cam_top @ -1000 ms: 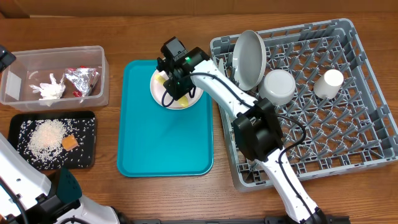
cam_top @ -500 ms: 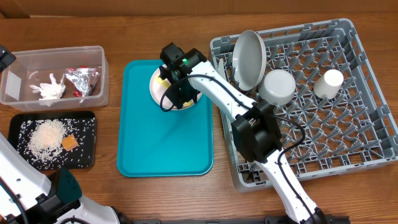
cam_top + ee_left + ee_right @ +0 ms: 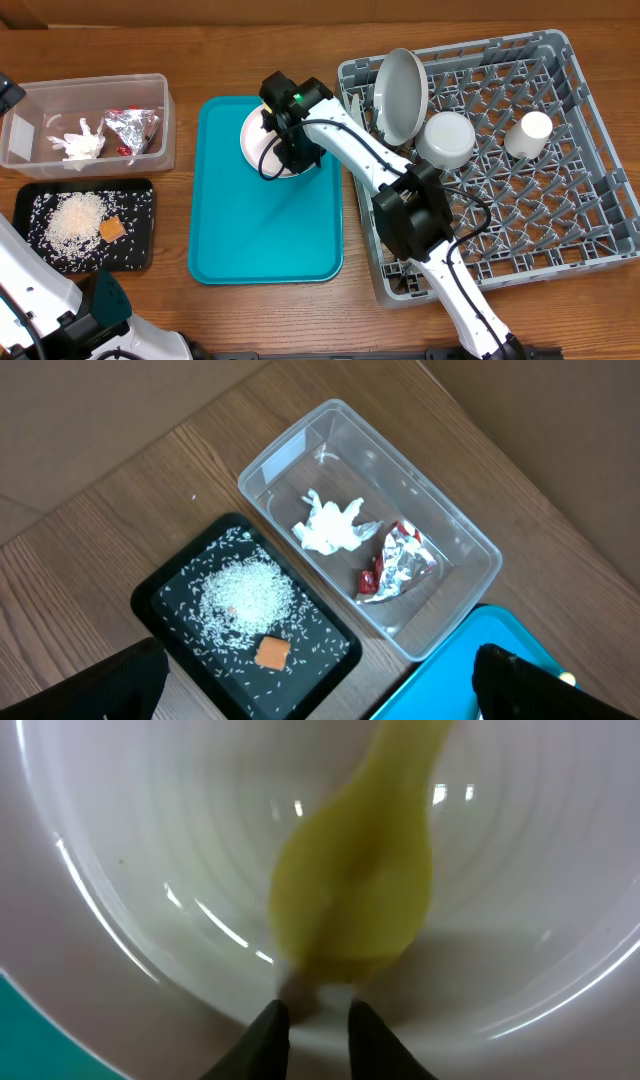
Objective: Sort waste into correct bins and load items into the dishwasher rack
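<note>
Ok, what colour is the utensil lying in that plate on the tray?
Yellow utensil, clearest in the right wrist view.

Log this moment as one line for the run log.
phase: utensil pickup | right hand at yellow utensil in plate on teal tray, grip unclear | left hand open, holding nothing

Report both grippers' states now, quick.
Left gripper: open, holding nothing.
Right gripper: fingers close together at the yellow spoon on the plate; whether it grips cannot be told.
</note>
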You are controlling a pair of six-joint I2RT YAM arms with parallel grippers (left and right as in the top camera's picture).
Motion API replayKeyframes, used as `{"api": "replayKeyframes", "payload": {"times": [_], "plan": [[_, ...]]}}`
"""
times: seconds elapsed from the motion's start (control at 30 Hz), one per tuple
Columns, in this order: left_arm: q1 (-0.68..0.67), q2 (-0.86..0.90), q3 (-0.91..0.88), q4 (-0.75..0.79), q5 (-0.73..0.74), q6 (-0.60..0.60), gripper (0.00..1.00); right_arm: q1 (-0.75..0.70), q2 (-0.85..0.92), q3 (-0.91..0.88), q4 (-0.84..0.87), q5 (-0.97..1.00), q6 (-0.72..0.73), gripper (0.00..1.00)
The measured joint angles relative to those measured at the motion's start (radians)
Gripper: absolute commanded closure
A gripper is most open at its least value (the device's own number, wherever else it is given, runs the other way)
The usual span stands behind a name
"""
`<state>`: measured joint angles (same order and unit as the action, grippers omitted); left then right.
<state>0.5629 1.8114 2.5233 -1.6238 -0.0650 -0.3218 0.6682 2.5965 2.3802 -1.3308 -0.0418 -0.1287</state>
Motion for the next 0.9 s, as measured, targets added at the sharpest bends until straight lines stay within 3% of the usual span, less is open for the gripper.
{"api": "replayKeyframes", "payload": {"times": [0.2, 0.33, 0.37, 0.53, 0.67, 0.9], "plan": [[0.000, 0.000, 0.000, 0.000, 0.000, 0.000, 0.00, 0.000, 0.000, 0.000, 0.004, 0.004, 0.001, 0.83], [0.000, 0.000, 0.000, 0.000, 0.000, 0.000, 0.00, 0.000, 0.000, 0.000, 0.004, 0.006, 0.006, 0.67], [0.000, 0.000, 0.000, 0.000, 0.000, 0.000, 0.00, 0.000, 0.000, 0.000, 0.005, 0.011, 0.014, 0.57], [0.000, 0.000, 0.000, 0.000, 0.000, 0.000, 0.00, 0.002, 0.006, 0.033, 0.000, 0.080, 0.076, 0.31], [0.000, 0.000, 0.000, 0.000, 0.000, 0.000, 0.00, 0.002, 0.013, 0.089, 0.017, 0.118, 0.092, 0.26], [0.000, 0.000, 0.000, 0.000, 0.000, 0.000, 0.00, 0.002, 0.014, 0.088, 0.137, 0.092, 0.103, 0.28]]}}
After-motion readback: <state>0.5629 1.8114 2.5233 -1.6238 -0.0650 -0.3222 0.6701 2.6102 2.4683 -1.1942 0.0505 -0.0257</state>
